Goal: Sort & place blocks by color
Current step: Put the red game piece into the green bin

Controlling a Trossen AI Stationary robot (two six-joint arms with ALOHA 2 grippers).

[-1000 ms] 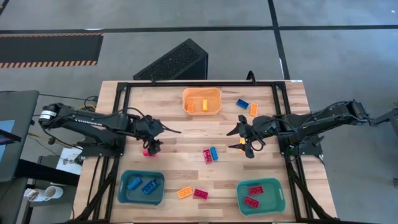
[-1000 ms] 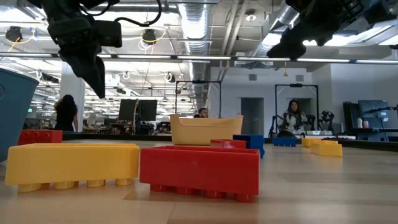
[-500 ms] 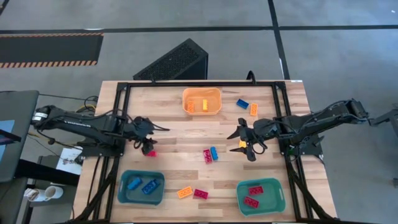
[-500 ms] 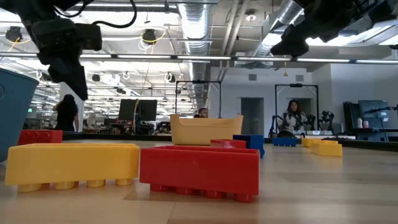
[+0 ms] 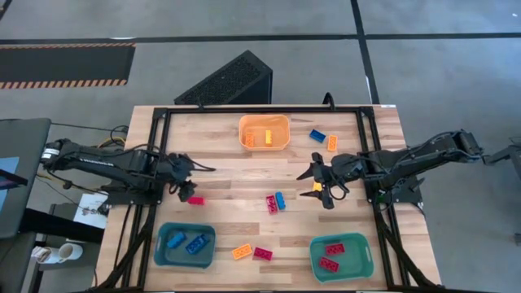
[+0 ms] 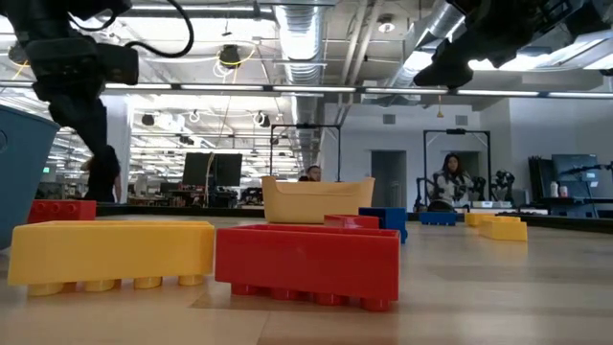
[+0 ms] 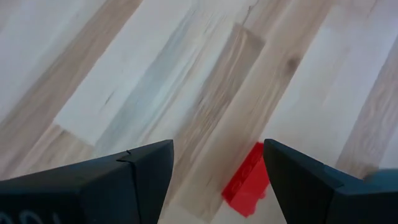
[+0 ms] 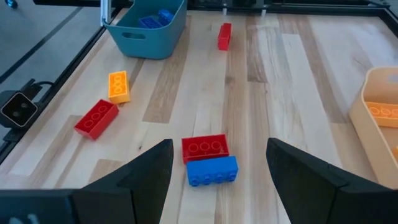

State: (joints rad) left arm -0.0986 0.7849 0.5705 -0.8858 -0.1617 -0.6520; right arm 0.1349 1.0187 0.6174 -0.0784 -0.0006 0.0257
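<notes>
Left end effector (image 5: 186, 185) sits low over the left side of the worktop (image 5: 228, 175), fingers spread, nothing between them; a lone red block (image 5: 196, 199) lies flat on the wood just beside the fingertips, also seen past the fingers in the left wrist view (image 7: 247, 180)

Right end effector (image 5: 316, 182) hovers over the middle-right of the worktop, released, gripping nothing

Blocks:
- red + blue pair (image 5: 275, 202) touching side by side mid-worktop, near the right end effector, same pair in the right wrist view (image 8: 208, 160)
- yellow-orange block (image 5: 242, 251) and red block (image 5: 262, 253) next to each other at the front edge, between the two teal bins
- blue block (image 5: 317, 136) and orange block (image 5: 331, 142) at the far right, beside the orange bin (image 5: 264, 132)

Bins:
- orange bin holds yellow-orange blocks
- left teal bin (image 5: 185, 244) holds blue blocks
- right teal bin (image 5: 341, 255) holds red blocks

Low view: yellow block (image 6: 110, 251) and red block (image 6: 308, 263) closest to the camera, people in the room behind
</notes>
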